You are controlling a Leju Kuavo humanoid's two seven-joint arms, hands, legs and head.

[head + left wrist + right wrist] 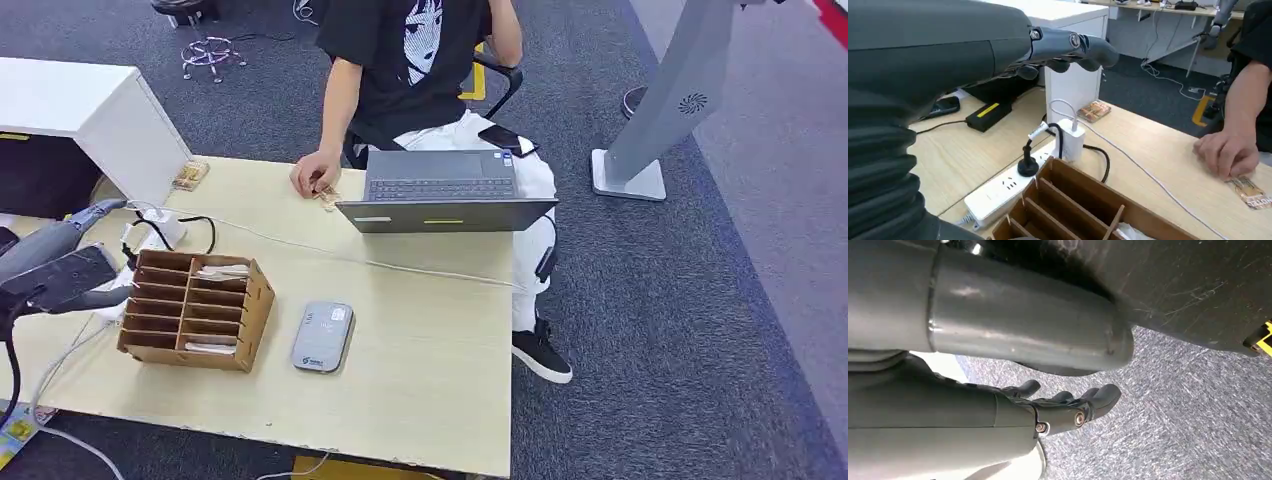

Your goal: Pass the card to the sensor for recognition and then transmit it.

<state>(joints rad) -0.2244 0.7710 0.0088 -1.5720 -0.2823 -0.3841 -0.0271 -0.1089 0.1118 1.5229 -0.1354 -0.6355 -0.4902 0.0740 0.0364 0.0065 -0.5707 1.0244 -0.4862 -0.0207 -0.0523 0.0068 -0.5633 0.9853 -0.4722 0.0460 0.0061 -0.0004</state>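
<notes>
Cards (222, 271) lie as white slips in the slots of the brown wooden organizer (196, 308), which stands near the left front edge of the light wooden table (420, 370) in the head view. Just to its right the grey sensor (323, 336) lies flat, with bare tabletop running from it to the front and right edges. The left hand (75, 262) hovers off the organizer's left side, holding nothing. At the far edge a person's hand (316, 174) rests beside an open laptop (443, 198).

From the left wrist, the left hand's fingers (1075, 47) reach out slightly curled and apart, above a white power strip (1013, 187) and the organizer's rim.

From the right wrist, the right hand (1068, 405) hangs over grey carpet (1198, 415), fingers loosely apart and empty.
</notes>
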